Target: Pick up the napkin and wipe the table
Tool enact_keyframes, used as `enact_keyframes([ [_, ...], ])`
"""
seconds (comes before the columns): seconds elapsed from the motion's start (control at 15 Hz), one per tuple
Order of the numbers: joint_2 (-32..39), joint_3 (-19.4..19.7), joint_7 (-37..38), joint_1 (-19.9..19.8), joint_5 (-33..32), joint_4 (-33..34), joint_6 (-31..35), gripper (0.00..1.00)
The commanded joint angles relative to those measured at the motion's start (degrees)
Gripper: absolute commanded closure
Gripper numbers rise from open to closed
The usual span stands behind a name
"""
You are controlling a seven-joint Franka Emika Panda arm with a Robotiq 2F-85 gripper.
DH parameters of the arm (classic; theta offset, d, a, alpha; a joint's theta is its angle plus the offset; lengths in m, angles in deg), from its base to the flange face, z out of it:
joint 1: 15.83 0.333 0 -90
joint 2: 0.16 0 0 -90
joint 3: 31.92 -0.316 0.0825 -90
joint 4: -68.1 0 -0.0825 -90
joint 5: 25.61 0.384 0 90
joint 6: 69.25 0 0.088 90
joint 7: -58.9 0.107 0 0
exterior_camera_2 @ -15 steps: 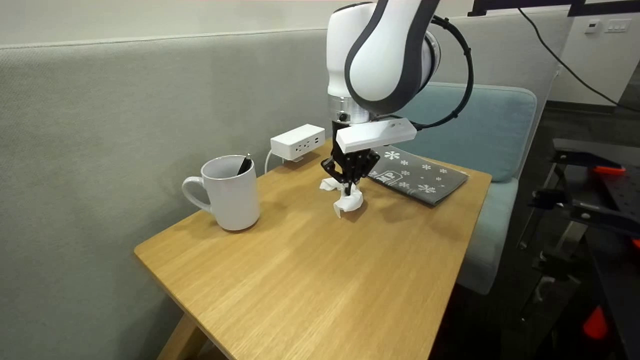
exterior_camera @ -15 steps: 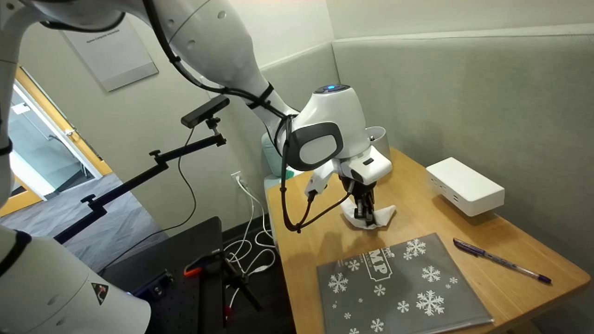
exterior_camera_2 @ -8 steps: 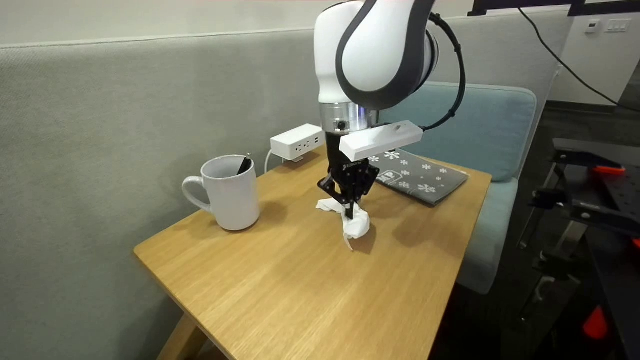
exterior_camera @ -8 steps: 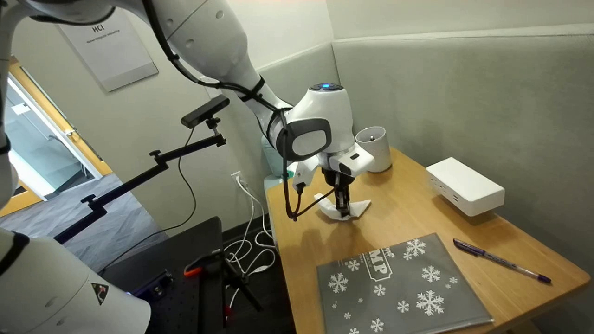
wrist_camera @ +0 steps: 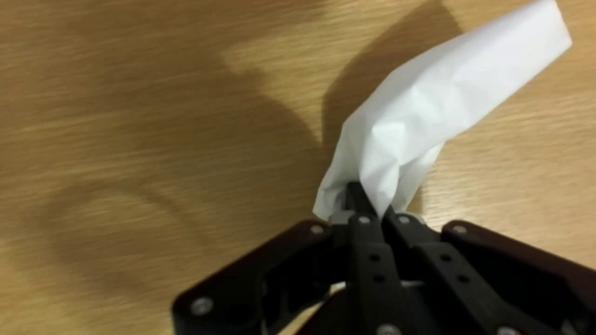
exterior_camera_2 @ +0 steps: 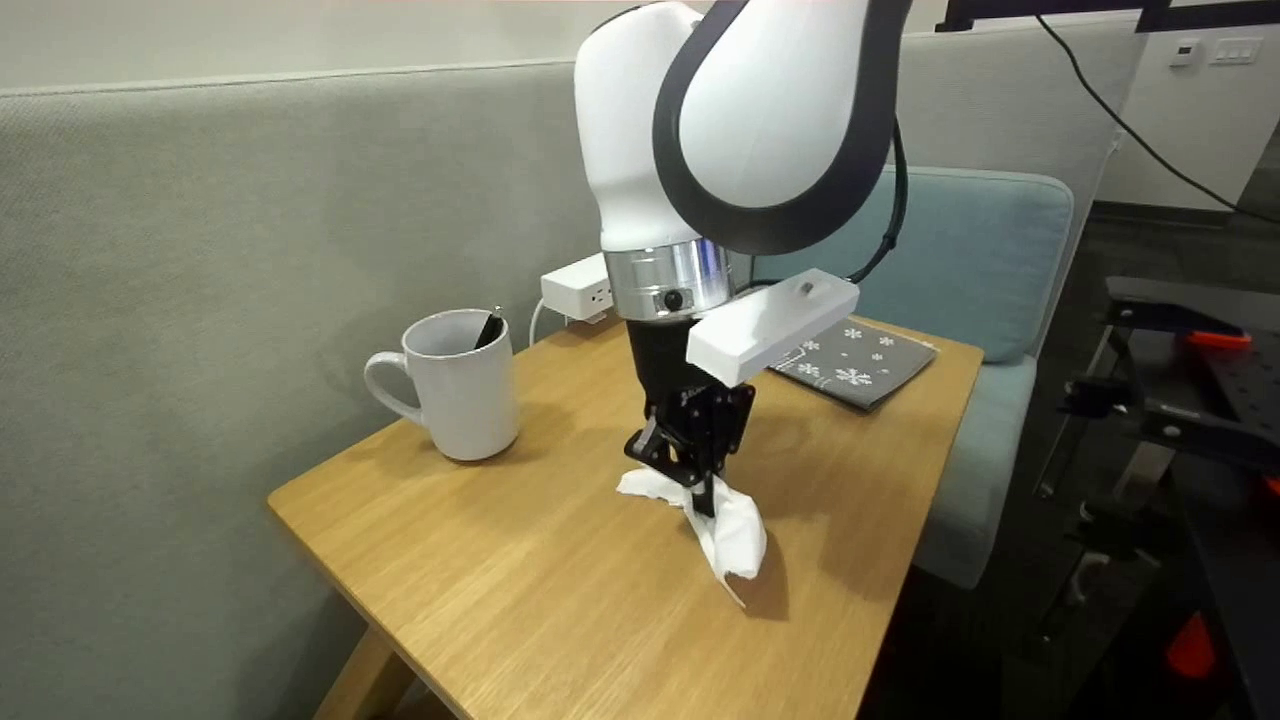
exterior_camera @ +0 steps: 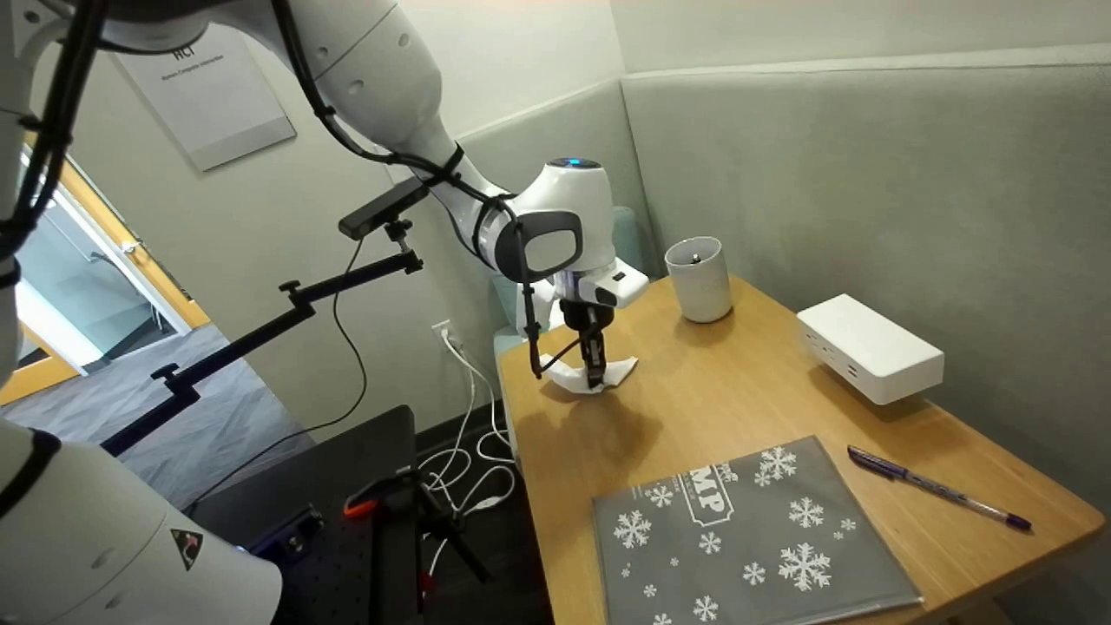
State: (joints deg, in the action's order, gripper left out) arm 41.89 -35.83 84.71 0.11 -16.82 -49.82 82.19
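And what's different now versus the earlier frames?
The pincer and the napkin pinched in it have moved over the table, away from the snowflake mat. Nothing was newly gripped or released. The mug, white box, mat and purple pen stayed put.

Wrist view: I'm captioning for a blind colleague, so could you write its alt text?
A black gripper at the bottom pinches a crumpled white napkin that extends toward the upper right. Behind lies the wooden table, partly shadowed.

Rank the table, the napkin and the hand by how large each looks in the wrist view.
1. the table, filling most of the picture
2. the hand, its closeness to the camera likely enlarging it
3. the napkin, covering less than the hand
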Motion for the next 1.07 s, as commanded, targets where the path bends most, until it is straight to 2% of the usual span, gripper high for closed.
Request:
enact_keyframes([
  [0.0, 2.32, 0.83, -0.58, 2.41, -1.51, 1.29, -0.82, 1.0],
  [0.2, 1.56, 2.37, 0.25, 2.46, -1.67, 0.04, -0.16, 1.0],
  [0.67, -1.74, 6.43, 1.77, -0.62, -0.2, -5.0, 2.02, 1.0],
  [1.0, -3.96, 10.4, 3.81, -0.19, -1.55, -8.62, 3.89, 1.0],
])
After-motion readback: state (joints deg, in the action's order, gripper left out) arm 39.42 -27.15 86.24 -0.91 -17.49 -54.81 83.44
